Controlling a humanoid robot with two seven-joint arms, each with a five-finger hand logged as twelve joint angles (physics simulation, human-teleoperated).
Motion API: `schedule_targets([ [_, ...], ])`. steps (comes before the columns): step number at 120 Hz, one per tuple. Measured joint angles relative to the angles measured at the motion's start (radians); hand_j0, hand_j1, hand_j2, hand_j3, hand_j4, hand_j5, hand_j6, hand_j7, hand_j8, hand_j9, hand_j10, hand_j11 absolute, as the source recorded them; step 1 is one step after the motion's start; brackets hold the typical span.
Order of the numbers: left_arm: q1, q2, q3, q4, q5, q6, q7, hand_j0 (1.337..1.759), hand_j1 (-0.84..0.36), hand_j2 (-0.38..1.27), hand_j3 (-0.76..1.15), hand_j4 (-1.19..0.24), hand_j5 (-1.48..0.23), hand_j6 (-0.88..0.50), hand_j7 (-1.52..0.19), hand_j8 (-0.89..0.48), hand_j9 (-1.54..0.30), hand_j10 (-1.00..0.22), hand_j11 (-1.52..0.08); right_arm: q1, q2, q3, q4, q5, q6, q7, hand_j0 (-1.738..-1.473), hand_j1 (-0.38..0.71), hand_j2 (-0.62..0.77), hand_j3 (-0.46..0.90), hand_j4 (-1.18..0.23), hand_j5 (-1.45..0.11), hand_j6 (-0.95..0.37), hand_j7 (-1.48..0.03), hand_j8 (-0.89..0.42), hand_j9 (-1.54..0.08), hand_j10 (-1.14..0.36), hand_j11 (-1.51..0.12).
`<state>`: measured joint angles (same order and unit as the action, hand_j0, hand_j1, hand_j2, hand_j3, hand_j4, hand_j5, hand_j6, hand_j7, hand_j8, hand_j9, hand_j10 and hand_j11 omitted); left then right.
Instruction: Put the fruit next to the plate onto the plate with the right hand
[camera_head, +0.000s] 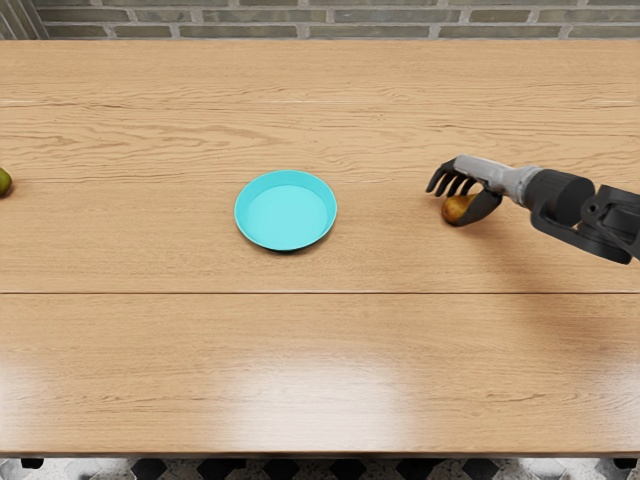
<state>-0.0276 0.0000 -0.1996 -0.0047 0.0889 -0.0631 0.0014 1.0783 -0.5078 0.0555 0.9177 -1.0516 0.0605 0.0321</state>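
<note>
Right hand (468, 192) arches spread fingers (446, 183) over fruit (457, 208), well right of plate (286, 212)

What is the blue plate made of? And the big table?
The plate looks like plastic or glazed ceramic, I can't tell which: one even turquoise colour, smooth, softly shiny. The table looks like varnished wood: grain lines, a plank seam, pale glare near the front.

1. I am looking at a light wooden table (320, 350), its planks running left to right.
2. A turquoise plate (286, 210) is sitting near its middle.
3. A yellow-brown pear (457, 208) is lying well right of the plate.
4. A greenish fruit (4, 182) is showing at the far left edge.
</note>
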Motion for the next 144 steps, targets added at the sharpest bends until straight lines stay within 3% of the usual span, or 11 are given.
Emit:
schedule_targets([
  [22,0.000,0.000,0.000,0.000,0.000,0.000,0.000,1.658,0.32,0.00,0.00,-0.02,-0.03,-0.02,-0.03,-0.02,-0.03,-0.02,-0.03,-0.005,-0.004,-0.001,0.000,0.000,0.002,0.003,-1.658,0.25,0.02,0.00,-0.53,-0.66,-0.52,-0.67,-0.49,-0.67,-0.46,-0.68],
  [39,0.000,0.000,0.000,0.000,0.000,0.000,0.000,1.658,0.32,0.00,0.00,-0.02,-0.03,-0.02,-0.03,-0.02,-0.03,-0.02,-0.03,-0.006,-0.005,-0.001,0.000,-0.002,0.005,0.007,-1.656,0.31,0.11,0.00,-0.60,-0.72,-0.58,-0.75,-0.44,-0.73,-0.41,-0.76],
  [53,0.000,0.000,0.000,0.000,0.000,0.000,0.000,1.658,0.32,0.00,0.00,-0.02,-0.03,-0.02,-0.03,-0.02,-0.03,-0.02,-0.03,-0.006,-0.005,-0.001,-0.001,-0.003,0.014,0.008,-1.653,0.34,0.17,0.00,-0.67,-0.78,-0.55,-0.82,-0.40,-0.80,-0.37,-0.83],
  [74,0.000,0.000,0.000,0.000,0.000,0.000,0.000,1.658,0.32,0.00,0.00,-0.02,-0.03,-0.02,-0.03,-0.02,-0.03,-0.02,-0.03,-0.004,-0.005,0.003,-0.001,0.002,0.045,0.010,-1.652,0.32,0.30,0.00,-0.77,-0.84,-0.60,-0.93,-0.46,-0.87,-0.40,-0.93],
  [91,0.000,0.000,0.000,0.000,0.000,0.000,0.000,1.658,0.32,0.00,0.00,-0.02,-0.03,-0.02,-0.03,-0.02,-0.03,-0.02,-0.03,0.008,-0.007,0.010,0.000,0.045,0.102,0.010,-1.654,0.31,0.40,0.00,-0.77,-0.92,-0.65,-0.96,-0.47,-0.94,-0.44,-0.98],
  [144,0.000,0.000,0.000,0.000,0.000,0.000,0.000,1.658,0.32,0.00,0.00,-0.02,-0.03,-0.02,-0.03,-0.02,-0.03,-0.02,-0.03,0.133,0.011,0.030,0.015,0.238,0.318,0.006,-1.656,0.33,0.44,0.00,-0.75,-1.01,-0.64,-0.99,-0.42,-1.01,-0.43,-0.99],
])
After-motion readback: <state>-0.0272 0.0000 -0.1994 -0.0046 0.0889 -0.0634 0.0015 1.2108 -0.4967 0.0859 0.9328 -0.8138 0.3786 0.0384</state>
